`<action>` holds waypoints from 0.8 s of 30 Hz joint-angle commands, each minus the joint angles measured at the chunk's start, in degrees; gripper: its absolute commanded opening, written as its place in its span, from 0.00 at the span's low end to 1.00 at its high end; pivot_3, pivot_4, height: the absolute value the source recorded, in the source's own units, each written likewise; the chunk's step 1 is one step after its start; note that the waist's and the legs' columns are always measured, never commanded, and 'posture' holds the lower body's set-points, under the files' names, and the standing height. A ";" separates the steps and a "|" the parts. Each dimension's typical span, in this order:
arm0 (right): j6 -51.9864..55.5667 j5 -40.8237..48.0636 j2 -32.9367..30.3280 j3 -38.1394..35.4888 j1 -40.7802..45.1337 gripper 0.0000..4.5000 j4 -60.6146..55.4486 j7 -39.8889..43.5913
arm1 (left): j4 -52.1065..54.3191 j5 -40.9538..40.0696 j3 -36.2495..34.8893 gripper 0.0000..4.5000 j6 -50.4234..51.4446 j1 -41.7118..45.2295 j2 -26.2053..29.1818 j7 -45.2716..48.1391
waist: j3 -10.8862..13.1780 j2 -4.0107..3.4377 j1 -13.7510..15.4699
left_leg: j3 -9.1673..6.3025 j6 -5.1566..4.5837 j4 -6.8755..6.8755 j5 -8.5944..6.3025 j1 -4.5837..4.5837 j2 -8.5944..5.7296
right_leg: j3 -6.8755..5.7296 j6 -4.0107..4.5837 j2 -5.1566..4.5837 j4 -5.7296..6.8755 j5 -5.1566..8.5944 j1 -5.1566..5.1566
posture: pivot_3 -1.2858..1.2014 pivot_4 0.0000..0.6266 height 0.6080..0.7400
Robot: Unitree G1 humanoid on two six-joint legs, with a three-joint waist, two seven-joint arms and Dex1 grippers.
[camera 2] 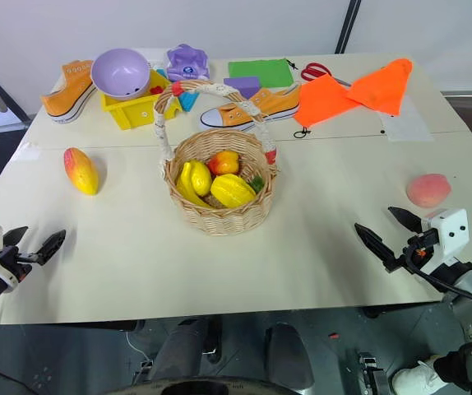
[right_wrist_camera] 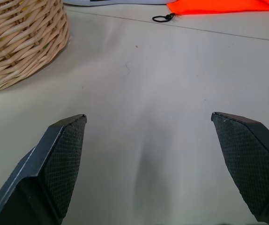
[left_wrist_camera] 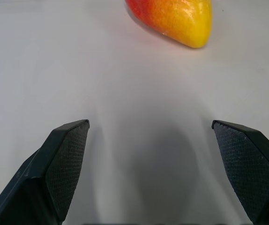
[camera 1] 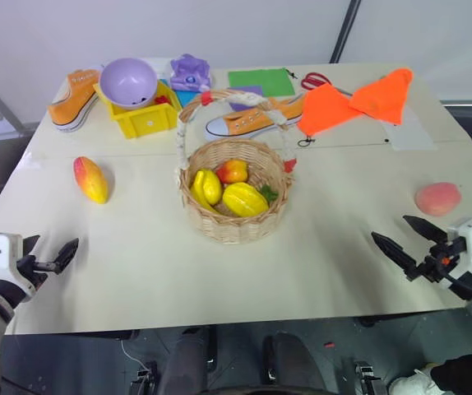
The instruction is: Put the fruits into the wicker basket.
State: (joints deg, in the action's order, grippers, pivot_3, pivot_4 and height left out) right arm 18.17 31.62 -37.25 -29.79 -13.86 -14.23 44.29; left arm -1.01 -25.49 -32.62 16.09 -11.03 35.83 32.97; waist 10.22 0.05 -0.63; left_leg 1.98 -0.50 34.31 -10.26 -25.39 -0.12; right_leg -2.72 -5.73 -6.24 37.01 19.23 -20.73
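The wicker basket (camera 1: 233,224) stands mid-table with a yellow fruit (camera 1: 205,186), a red-yellow piece (camera 1: 233,171) and another yellow piece (camera 1: 245,198) inside. A red-to-yellow mango (camera 1: 90,179) lies on the table left of it, ahead of my left gripper (camera 1: 53,245), which is open and empty near the front left edge. The mango (left_wrist_camera: 172,16) lies beyond the open fingers in the left wrist view. A pink peach (camera 1: 437,198) rests at the far right, just past my right gripper (camera 1: 390,227), open and empty, pointing toward the basket (right_wrist_camera: 22,42).
At the back stand a yellow bin (camera 1: 145,119) holding a lilac bowl (camera 1: 129,81), two orange sneakers (camera 1: 73,100) (camera 1: 256,120), a purple toy (camera 1: 190,72), a green pad (camera 1: 261,81), red scissors (camera 1: 316,80) and an orange cloth (camera 1: 355,103).
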 commanded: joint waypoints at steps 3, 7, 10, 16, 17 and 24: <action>-0.84 -0.03 0.13 -0.22 0.16 0.99 -1.69 -0.34 | 1.26 0.16 -1.30 1.00 -0.61 0.31 0.53 -0.69 | 0.00 0.00 0.00 | 0.00 0.00 0.00 0.00 0.00 0.00 | 0.00 0.00 0.00 0.00 0.00 0.00 | 0.52 0.24 1.00; 1.33 1.31 -0.90 1.75 1.20 0.99 -5.95 -0.13 | 2.14 -0.78 -0.92 1.00 1.11 2.35 0.80 -1.53 | 0.00 0.00 0.00 | 0.01 0.00 0.00 0.00 0.00 0.00 | 0.00 -0.01 0.00 0.02 -0.01 0.00 | 0.52 0.24 1.00; 4.42 3.40 -2.05 4.17 2.79 0.99 -10.62 0.25 | 3.09 -2.14 -1.08 1.00 3.24 4.92 0.71 -2.33 | -0.01 0.01 -0.02 | 0.01 -0.01 0.01 0.01 0.01 0.00 | -0.01 -0.02 0.00 0.06 -0.01 0.00 | 0.52 0.24 1.00; 12.84 9.89 -4.36 13.25 8.57 0.99 -24.44 -0.42 | 2.67 1.02 2.59 1.00 8.39 16.04 1.21 -10.13 | -0.02 0.10 0.21 | 0.02 -0.05 0.02 0.03 0.01 0.00 | -0.03 -0.18 0.01 0.10 -0.10 0.19 | 0.52 0.24 1.00; 14.25 10.77 -4.77 15.35 10.20 0.99 -26.92 -0.92 | 2.23 1.86 3.63 1.00 10.18 19.16 1.19 -12.38 | -0.03 0.13 0.35 | 0.01 -0.12 0.03 0.08 -0.01 0.00 | -0.06 -0.20 0.01 0.11 -0.11 0.19 | 0.52 0.24 1.00; 17.93 14.04 -5.95 18.85 15.53 0.99 -32.34 -2.86 | 1.05 7.41 10.68 1.00 19.52 31.97 -0.13 -22.41 | -0.11 0.52 1.32 | 0.02 -0.15 0.21 0.10 -0.08 -0.04 | -0.13 -0.42 0.02 0.11 -0.23 0.27 | 0.52 0.24 1.00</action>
State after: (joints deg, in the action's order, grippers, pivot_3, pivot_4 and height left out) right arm 36.05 44.09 -42.39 -10.34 1.19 -44.31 41.67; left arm -0.53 -19.76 -22.76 34.38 20.22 35.40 12.10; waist 10.11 0.58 0.69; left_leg 2.00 -0.66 34.54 -10.16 -25.46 -0.16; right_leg -2.86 -6.17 -6.21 37.12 19.00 -20.45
